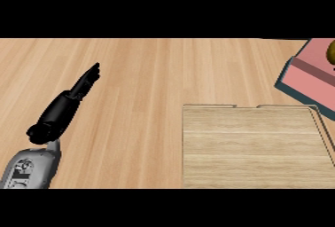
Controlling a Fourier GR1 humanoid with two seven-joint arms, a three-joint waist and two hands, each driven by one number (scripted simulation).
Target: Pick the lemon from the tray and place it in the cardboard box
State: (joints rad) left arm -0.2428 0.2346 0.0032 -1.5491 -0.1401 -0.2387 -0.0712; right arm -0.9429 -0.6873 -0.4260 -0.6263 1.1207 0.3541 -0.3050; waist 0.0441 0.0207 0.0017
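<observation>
Lemon (331, 53) barely showing on pink tray (307, 75) at surface's (157, 71) far right edge.
Long axis unreadable; left hand (65, 108) straight-fingered, empty, near left edge; box (252, 146) at near right; open wood between.

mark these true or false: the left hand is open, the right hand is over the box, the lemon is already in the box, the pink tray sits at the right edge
1. The left hand is open, fingers straight. True.
2. The right hand is over the cardboard box. False: no right hand shows in the head view.
3. The lemon is already in the box. False: a yellowish thing, cut by the edge and likely the lemon, sits on the tray.
4. The pink tray sits at the view's right edge. True.
</observation>
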